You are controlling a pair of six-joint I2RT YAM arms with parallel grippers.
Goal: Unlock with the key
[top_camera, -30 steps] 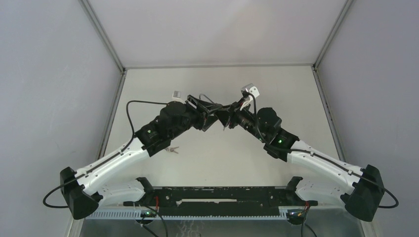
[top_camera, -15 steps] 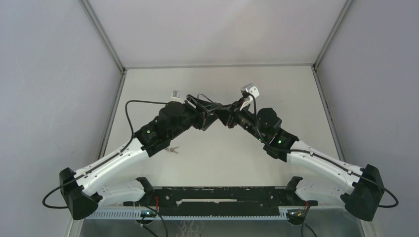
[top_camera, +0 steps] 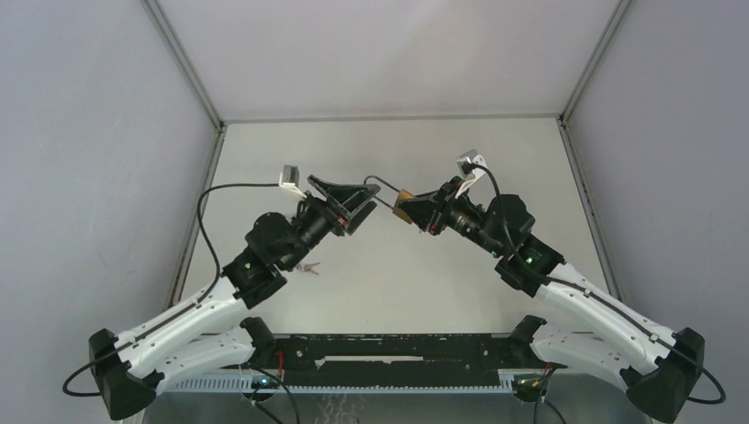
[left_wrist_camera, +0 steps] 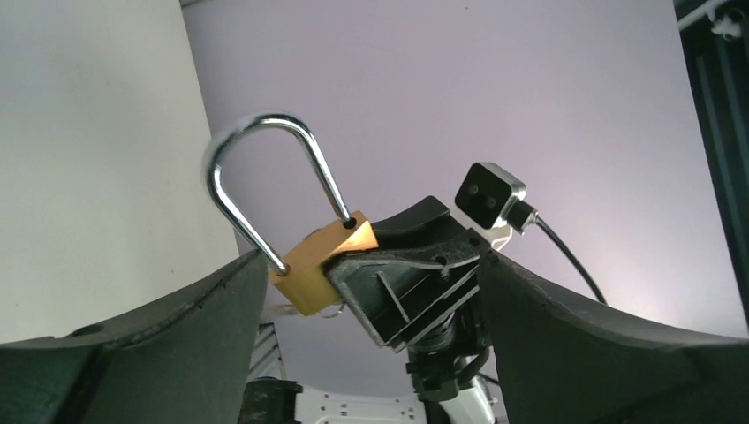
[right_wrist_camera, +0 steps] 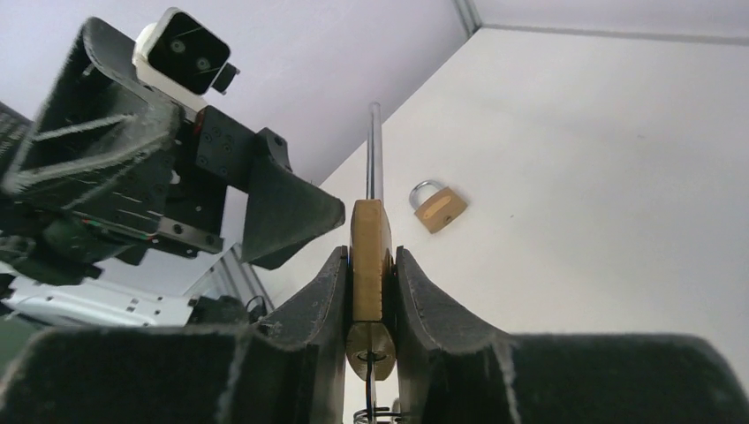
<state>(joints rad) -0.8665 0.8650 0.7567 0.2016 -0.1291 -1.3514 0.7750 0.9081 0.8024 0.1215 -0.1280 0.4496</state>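
We see the right gripper (right_wrist_camera: pixel 369 276) clamped on the flat brass sides of the padlock (right_wrist_camera: pixel 368 228). It holds the padlock in the air over the middle of the counter (top_camera: pixel 459 150), somewhat toward the far edge. The shackle (left_wrist_camera: pixel 262 168) points at the other arm and the keyhole end faces back toward the wrist. We judge this grip is chosen to keep the body from twisting while leaving both ends free. The left gripper (top_camera: pixel 364 206) sits just beside the shackle with its jaws spread wide and nothing between them, well placed to close on the loop and pull. A thin silver piece with a ring hangs from the keyhole end, and we take it for the key (left_wrist_camera: pixel 284 309), though its blade is hidden. Whether the shackle has sprung free we cannot tell. A small bunch of keys (top_camera: pixel 306 268) lies under the left arm, toward the left edge. A spare padlock (right_wrist_camera: pixel 437 206) rests flat on the counter in the right wrist view. The arms hide it from above, so we cannot say which edge it is nearest.
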